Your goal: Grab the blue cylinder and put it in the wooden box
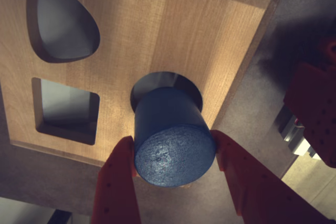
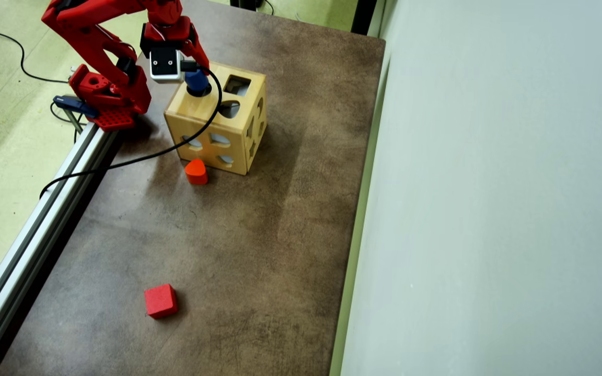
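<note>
The red two-fingered claw point(image 1: 173, 153) gripped the short solid-blue cylinder point(image 1: 170, 135) between its fingers; the cylinder's far end sat in the round cut-out. That hole lay in the top face of the light-wood box point(image 2: 204, 112) on the brown worktop point(image 2: 228, 250).

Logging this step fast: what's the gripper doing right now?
Gripper: shut on the blue cylinder, whose lower end sits in the round hole in the top of the wooden box.

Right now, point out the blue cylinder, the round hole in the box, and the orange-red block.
blue cylinder point(image 1: 173, 156): wrist view, on its flat end face.
round hole point(image 1: 163, 81): wrist view, on the dark opening above the cylinder.
orange-red block point(image 2: 196, 171): overhead view, on its top face.
</note>
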